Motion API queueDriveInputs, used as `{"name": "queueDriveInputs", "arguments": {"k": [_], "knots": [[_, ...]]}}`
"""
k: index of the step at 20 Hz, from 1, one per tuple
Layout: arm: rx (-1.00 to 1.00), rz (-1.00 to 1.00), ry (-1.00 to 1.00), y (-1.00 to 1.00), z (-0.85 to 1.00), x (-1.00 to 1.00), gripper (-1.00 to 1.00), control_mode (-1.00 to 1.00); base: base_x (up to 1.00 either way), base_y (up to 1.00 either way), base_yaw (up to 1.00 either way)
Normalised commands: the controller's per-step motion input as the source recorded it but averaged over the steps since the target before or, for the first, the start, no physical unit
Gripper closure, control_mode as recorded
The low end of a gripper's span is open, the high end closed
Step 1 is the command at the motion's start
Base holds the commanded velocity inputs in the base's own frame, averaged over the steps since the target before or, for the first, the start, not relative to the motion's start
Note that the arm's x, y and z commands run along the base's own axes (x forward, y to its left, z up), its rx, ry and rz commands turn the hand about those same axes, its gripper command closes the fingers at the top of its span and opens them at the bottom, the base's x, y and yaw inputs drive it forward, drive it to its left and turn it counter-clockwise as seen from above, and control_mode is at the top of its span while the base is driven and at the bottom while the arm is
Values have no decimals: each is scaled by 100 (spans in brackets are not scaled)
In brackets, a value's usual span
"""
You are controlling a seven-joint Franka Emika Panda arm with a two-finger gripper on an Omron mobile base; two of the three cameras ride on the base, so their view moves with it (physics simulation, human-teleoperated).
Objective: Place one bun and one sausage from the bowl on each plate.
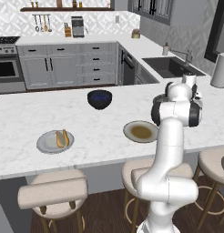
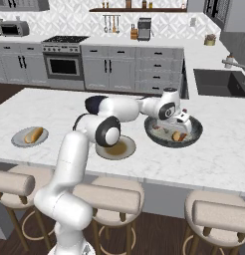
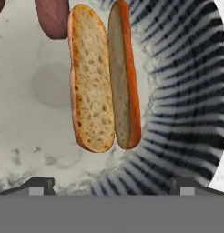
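The wide grey bowl (image 2: 190, 134) stands on the island right of centre. My gripper (image 2: 181, 121) hangs over it, pointing down. In the hand view a split bun (image 3: 102, 77) lies on the bowl's pale inside (image 3: 36, 91), close to its striped wall (image 3: 186, 91), with a dark red sausage (image 3: 52, 16) beside it at the top edge. My gripper (image 3: 113, 186) is open, its fingertips (image 3: 41, 184) wide apart and holding nothing. The light grey plate (image 1: 43, 144) at the left carries a bun (image 1: 62, 139). The tan-centred plate (image 1: 141, 132) is bare.
A dark navy bowl (image 1: 99, 99) sits mid-island behind the plates. Padded stools (image 1: 52, 191) line the near edge of the island. A sink (image 1: 170, 66) and a paper towel roll (image 1: 220, 70) lie at the far right.
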Motion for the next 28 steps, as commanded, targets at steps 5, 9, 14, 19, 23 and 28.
{"name": "queueDriveInputs", "arguments": {"k": [5,9,14,19,23,28], "knots": [[0,0,0,-6,-13,24,-100,-100,0,0,0],[-2,0,0,-8,-30,16,-100,-100,0,0,0],[-2,0,0,-8,-27,16,-100,-100,0,0,0],[0,1,0,-4,-14,10,-100,-100,0,0,0],[-1,1,0,-9,-14,0,100,-100,0,0,0],[0,0,-5,0,4,-9,100,-100,0,0,0]]}}
